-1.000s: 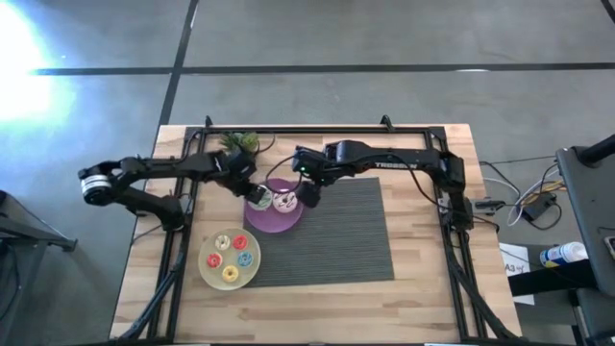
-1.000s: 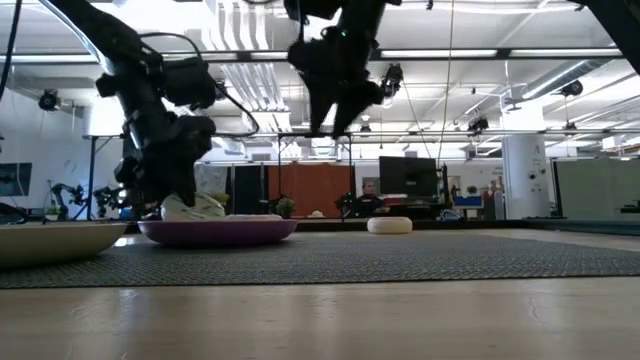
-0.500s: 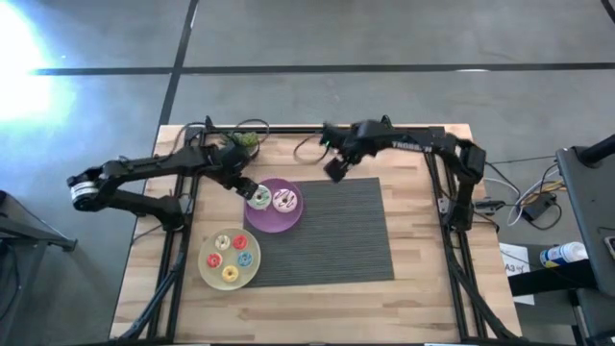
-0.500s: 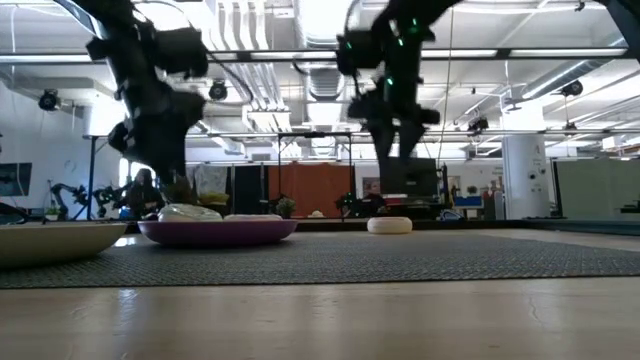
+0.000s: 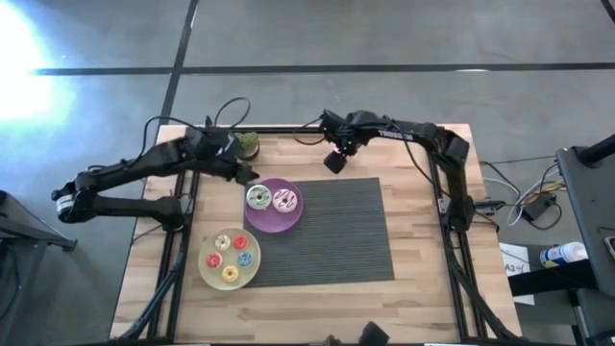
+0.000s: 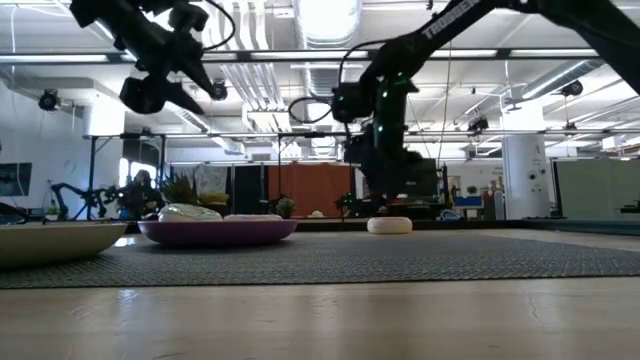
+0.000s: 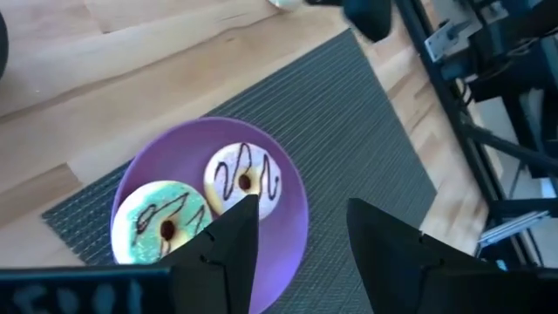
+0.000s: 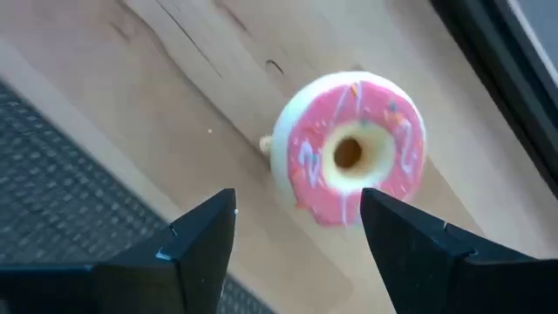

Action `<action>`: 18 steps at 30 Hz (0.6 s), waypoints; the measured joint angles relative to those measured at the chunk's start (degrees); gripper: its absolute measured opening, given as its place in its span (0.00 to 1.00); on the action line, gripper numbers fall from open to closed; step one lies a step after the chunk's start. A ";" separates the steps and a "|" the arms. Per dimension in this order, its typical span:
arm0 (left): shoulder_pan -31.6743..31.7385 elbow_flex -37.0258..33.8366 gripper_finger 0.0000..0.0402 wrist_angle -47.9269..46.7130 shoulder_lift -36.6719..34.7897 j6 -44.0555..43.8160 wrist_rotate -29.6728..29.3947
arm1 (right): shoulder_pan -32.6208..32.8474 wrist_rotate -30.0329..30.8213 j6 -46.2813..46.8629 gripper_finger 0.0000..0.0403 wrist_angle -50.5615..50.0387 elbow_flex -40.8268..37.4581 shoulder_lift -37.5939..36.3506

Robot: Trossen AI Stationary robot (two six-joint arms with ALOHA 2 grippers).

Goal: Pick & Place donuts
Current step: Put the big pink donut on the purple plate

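Observation:
The green-iced donut [image 5: 258,197] and the white-iced donut [image 5: 284,201] lie flat on the purple plate [image 5: 274,223]; the left wrist view shows both, the green one [image 7: 163,224] beside the white one [image 7: 244,179]. Five tiny donuts [image 5: 230,256] sit on the yellow plate [image 5: 206,269]. The pink donut [image 8: 353,157] lies flat on bare wood by the mat's far edge, also seen in the low view [image 6: 390,225]. My right gripper [image 8: 301,227] hovers open just above it [image 6: 385,175]. My left gripper [image 7: 296,235] is open, raised up and to the left of the purple plate [image 5: 248,176].
A grey ribbed mat [image 5: 336,231] covers the table's middle; the purple plate sits on its far left corner. A small green plant [image 5: 247,142] stands near the far edge behind my left arm. The black frame rail [image 5: 288,130] runs along the far edge close to the pink donut.
My left gripper has drawn back from the green-iced donut on the purple plate, rising and moving toward the table's left and far side; the donut stays on the plate. My right gripper has swung from above the purple plate toward the far edge and come down over the pink donut.

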 joint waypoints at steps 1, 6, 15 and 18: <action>-0.09 0.25 0.37 -0.04 -0.09 -0.38 0.00 | -0.14 0.48 -0.46 0.59 0.02 0.63 1.06; -0.62 0.73 0.37 -0.11 -0.32 -1.90 0.01 | -1.65 -0.10 -3.14 0.59 -0.18 2.99 4.35; -1.40 0.73 0.37 -0.04 -0.37 -3.25 -0.01 | -3.88 -6.04 -4.60 0.53 -2.05 4.16 8.72; -1.40 0.73 0.37 -0.04 -0.35 -3.35 -0.13 | -3.93 -6.47 -5.13 0.51 -2.59 4.25 9.66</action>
